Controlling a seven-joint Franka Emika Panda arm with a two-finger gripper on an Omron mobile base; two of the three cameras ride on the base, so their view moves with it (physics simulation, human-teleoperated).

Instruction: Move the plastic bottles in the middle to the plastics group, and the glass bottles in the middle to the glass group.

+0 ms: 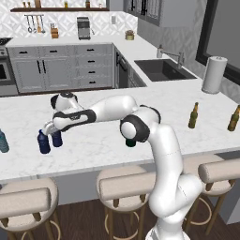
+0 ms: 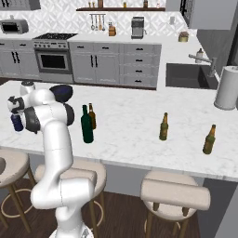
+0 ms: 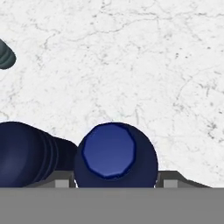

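My gripper (image 1: 55, 133) reaches far left over the counter and is shut on a short dark blue plastic bottle (image 1: 56, 138), which stands upright on the marble. In the hand view its blue cap (image 3: 109, 151) sits between my fingertips (image 3: 168, 181). Right beside it stands the plastics group: an identical dark blue bottle (image 1: 43, 142) and, further left, a pale teal bottle (image 1: 2, 140). The tall dark green bottle (image 2: 86, 124) and the slimmer brown one (image 2: 92, 116) stand mid-counter. The glass group, an olive bottle (image 2: 163, 126) and an amber bottle (image 2: 209, 139), stands to the right.
A white paper-towel roll (image 1: 213, 74) stands by the sink (image 1: 161, 69). Stools (image 1: 124, 187) line the counter's near edge.
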